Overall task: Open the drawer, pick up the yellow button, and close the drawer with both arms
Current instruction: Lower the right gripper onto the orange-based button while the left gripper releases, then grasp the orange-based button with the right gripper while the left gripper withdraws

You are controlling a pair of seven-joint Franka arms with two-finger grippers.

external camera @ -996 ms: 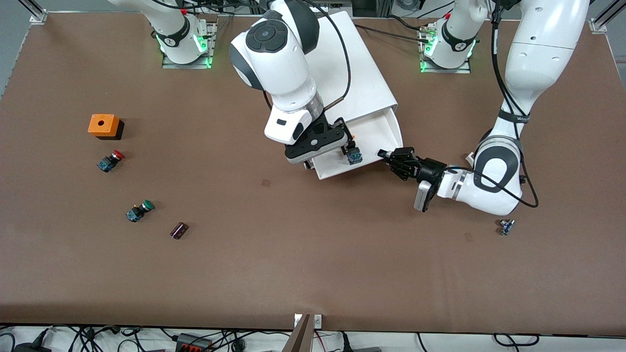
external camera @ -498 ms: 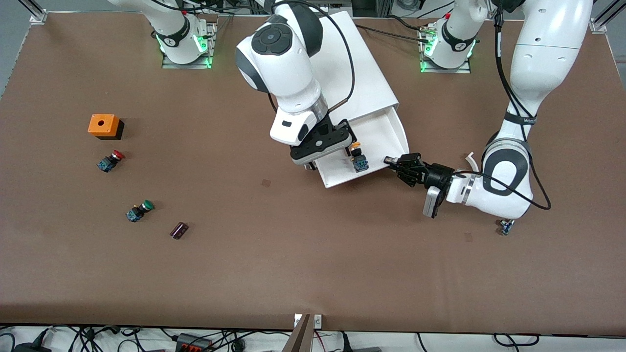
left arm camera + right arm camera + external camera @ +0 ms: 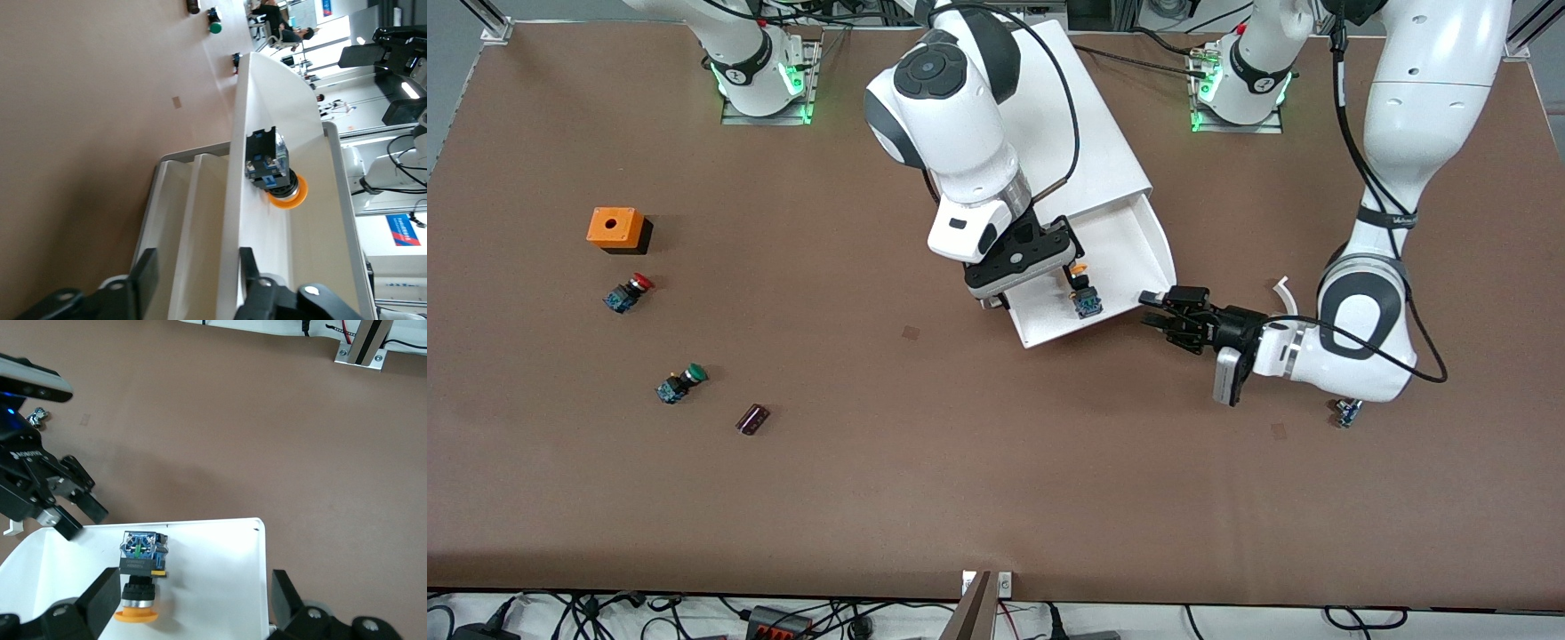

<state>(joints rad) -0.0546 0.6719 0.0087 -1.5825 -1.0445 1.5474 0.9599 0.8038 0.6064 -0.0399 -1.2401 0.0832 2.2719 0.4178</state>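
The white drawer [image 3: 1129, 249] stands pulled out of the white cabinet [image 3: 1085, 151]. The orange-yellow capped button [image 3: 1086, 300] lies on its side inside, close to the drawer's front wall. My right gripper [image 3: 1027, 276] hangs open over the drawer. In the right wrist view the button [image 3: 140, 570] lies between the right gripper's [image 3: 193, 600] wide-spread fingers, close to one of them. My left gripper [image 3: 1152, 308] is at the drawer's front corner toward the left arm's end. In the left wrist view the left gripper [image 3: 195, 273] is open, fingers astride the drawer's front wall [image 3: 230, 200].
Toward the right arm's end lie an orange box [image 3: 615, 228], a red-capped button [image 3: 628, 292], a green-capped button [image 3: 680, 383] and a small dark block [image 3: 752, 419]. A small part [image 3: 1348, 412] and a white curved scrap [image 3: 1282, 289] lie by the left arm.
The drawer has slid farther out toward the front camera, the left gripper moving with it. The left gripper's fingers, shut on the front wall before, now stand apart. The right gripper followed over the drawer.
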